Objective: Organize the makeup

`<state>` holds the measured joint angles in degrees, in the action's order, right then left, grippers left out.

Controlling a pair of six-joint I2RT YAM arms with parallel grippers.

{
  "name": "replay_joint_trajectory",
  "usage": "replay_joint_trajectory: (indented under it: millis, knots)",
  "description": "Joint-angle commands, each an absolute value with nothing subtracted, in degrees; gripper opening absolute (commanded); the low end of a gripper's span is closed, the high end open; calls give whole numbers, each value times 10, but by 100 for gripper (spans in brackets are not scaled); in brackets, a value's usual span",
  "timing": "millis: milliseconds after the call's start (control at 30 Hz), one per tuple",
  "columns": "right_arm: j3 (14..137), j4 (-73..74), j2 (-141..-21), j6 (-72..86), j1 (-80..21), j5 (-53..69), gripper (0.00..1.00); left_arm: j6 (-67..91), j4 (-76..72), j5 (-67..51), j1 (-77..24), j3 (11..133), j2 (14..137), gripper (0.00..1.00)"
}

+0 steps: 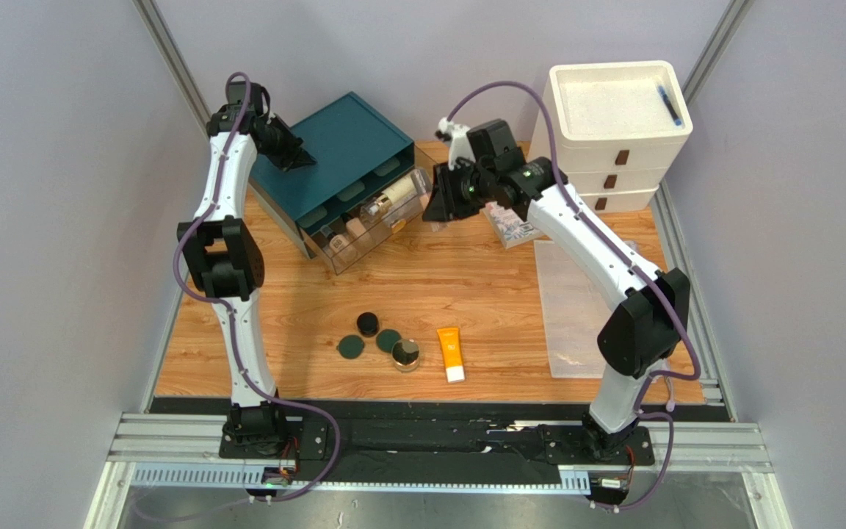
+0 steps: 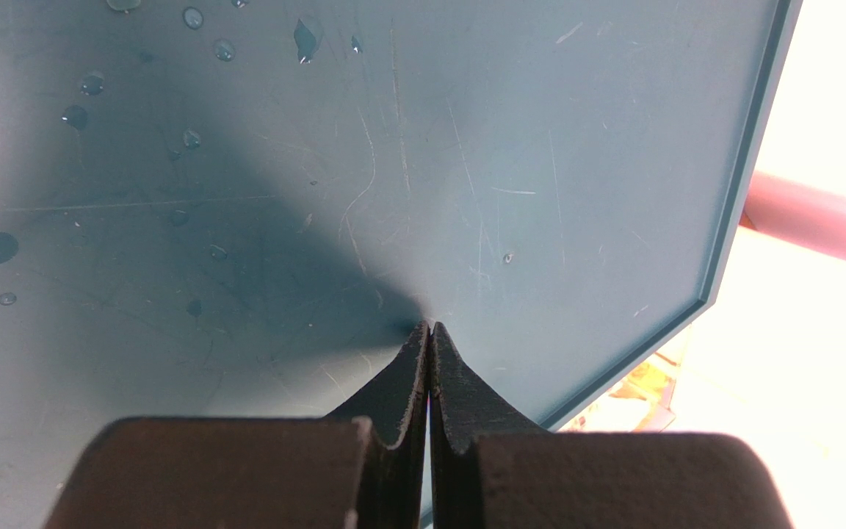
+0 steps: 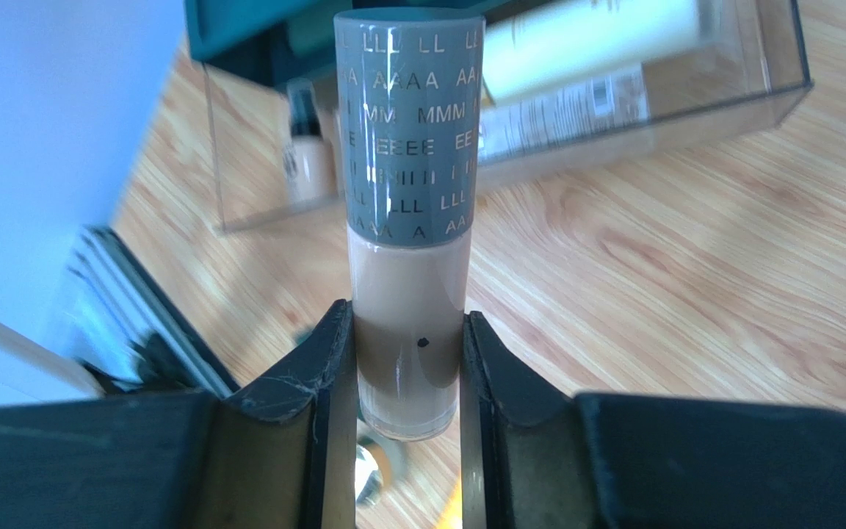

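Right claw (image 3: 405, 322) gripping beige bottle (image 3: 409, 259), left claw (image 2: 429, 333) closed

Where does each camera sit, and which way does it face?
Top external: above and behind the robot, looking down at the table; left arm and right arm show.
Left wrist: on the left arm, facing the teal drawer unit from above; shut left gripper shows.
Right wrist: on the right arm, looking along the right gripper at the beige bottle it clamps.
Shared: top and right wrist both show the clear drawer.
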<state>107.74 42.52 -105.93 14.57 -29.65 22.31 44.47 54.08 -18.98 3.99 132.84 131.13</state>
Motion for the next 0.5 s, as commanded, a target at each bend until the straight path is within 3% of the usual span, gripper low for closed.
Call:
replay_joint_trajectory:
  millis: [0, 167, 467]
  knots:
    - [1143, 361, -1132, 293, -280, 314, 0, 407, 665, -126, 31, 1287, 1351, 0]
    - [1173, 262, -1189, 446, -265, 352, 0, 406, 666, -124, 31, 1287, 1351, 0]
    - [1227, 206, -1257, 527, -287, 365, 0, 407, 664, -126, 31, 1288, 1350, 0]
